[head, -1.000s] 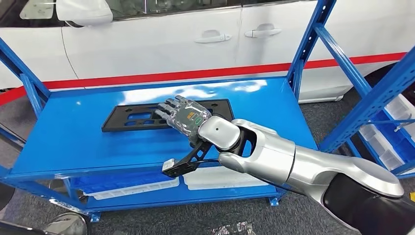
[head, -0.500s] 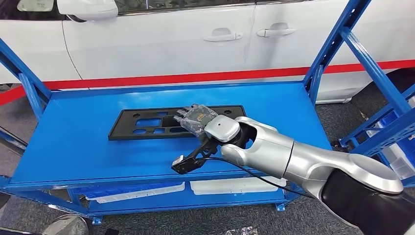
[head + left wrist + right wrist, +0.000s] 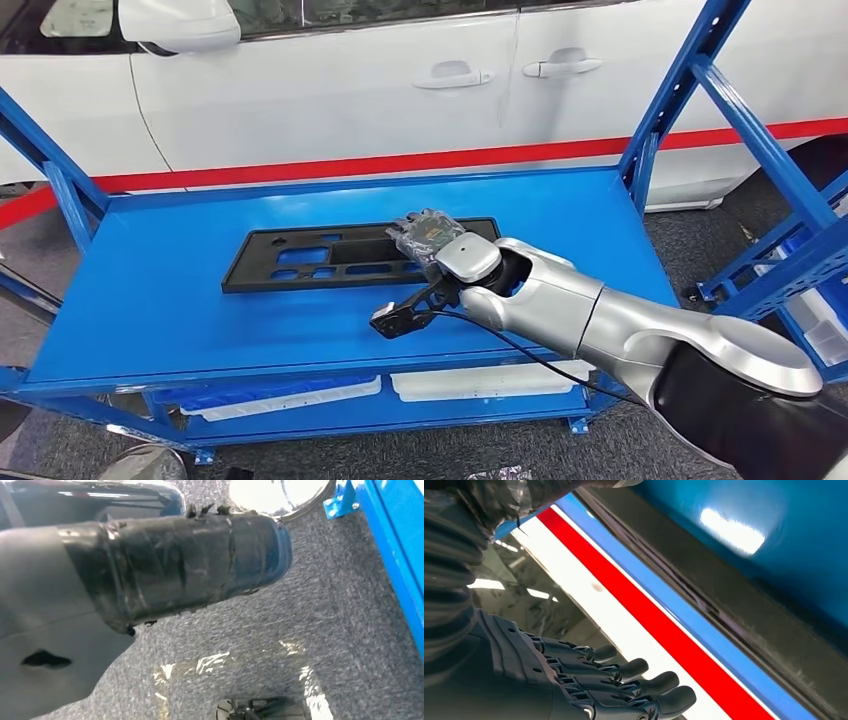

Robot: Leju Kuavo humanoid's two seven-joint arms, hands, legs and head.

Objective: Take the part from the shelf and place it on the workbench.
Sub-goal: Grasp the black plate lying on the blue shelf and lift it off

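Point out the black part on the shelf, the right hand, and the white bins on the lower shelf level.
black part (image 3: 300,258): head view, its left half beside the cut-outs.
right hand (image 3: 428,233): head view, back of the hand over the part's right end.
white bins (image 3: 470,380): head view, front rim of the right-hand bin.

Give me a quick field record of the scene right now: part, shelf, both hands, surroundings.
part: flat black panel with cutouts, lying on the shelf's top deck
shelf: blue metal rack; white trays on the lower level
right hand: over the panel's right end, fingers extended and apart in the right wrist view; no grip visible
left hand: down beside the rack above grey carpet, holding nothing visible; finger state unclear
background: white car with red stripe behind the rack
task status: part not yet lifted
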